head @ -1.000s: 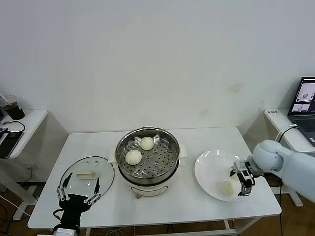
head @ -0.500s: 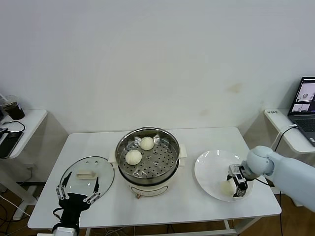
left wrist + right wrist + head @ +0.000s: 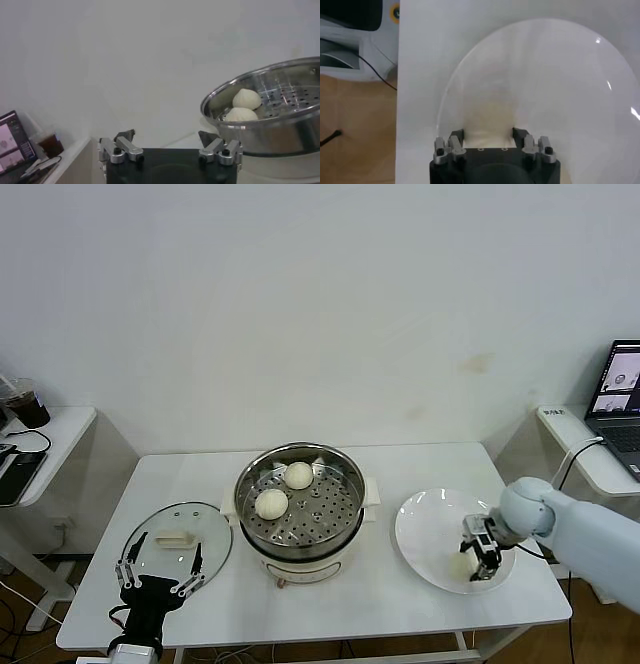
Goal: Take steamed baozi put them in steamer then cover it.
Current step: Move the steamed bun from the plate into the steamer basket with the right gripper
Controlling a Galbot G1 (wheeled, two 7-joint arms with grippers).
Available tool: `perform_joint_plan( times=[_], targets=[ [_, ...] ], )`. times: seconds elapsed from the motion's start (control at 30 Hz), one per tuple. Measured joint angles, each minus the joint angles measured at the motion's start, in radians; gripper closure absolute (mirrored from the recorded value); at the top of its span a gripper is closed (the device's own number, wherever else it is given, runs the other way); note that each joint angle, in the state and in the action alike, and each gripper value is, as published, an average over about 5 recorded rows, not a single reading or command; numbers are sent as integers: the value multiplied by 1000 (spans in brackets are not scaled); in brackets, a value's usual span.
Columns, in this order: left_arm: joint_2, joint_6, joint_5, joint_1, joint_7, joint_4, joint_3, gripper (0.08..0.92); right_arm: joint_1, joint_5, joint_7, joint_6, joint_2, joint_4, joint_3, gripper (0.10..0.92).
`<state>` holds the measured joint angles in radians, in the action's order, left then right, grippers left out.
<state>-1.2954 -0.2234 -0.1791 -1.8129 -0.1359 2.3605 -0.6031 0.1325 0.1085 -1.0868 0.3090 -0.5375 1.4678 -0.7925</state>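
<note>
Two steamed baozi (image 3: 298, 475) (image 3: 271, 503) lie on the perforated tray of the steamer (image 3: 246, 484) at the table's middle; the left wrist view shows them (image 3: 246, 99) inside the steamer's steel rim (image 3: 260, 75). A third baozi (image 3: 460, 565) (image 3: 487, 117) sits on the white plate (image 3: 425, 524) (image 3: 560, 75). My right gripper (image 3: 477, 559) (image 3: 488, 132) is down on the plate with its fingers pressed to both sides of that bun. The glass cover (image 3: 205, 529) lies flat left of the steamer. My left gripper (image 3: 158, 576) (image 3: 167, 134) rests open at the cover's near edge, holding nothing.
A laptop (image 3: 625, 394) stands on a side table at far right. Another side table at far left carries a dark cup (image 3: 22, 399) and cables. The white table's front edge (image 3: 320, 634) runs below both grippers' fingers in the head view.
My right gripper came down onto the plate and moved left over the bun. Its fingers closed in from wide open onto the bun's sides. The left arm stayed still.
</note>
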Motion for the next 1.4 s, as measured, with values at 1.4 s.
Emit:
perform_joint_plan(
  times=[1.4],
  targets=[
    [-10,13,1,-11,-5,14,-17,177,-716,-312,-45,-5,-320,32,-312,406]
  ],
)
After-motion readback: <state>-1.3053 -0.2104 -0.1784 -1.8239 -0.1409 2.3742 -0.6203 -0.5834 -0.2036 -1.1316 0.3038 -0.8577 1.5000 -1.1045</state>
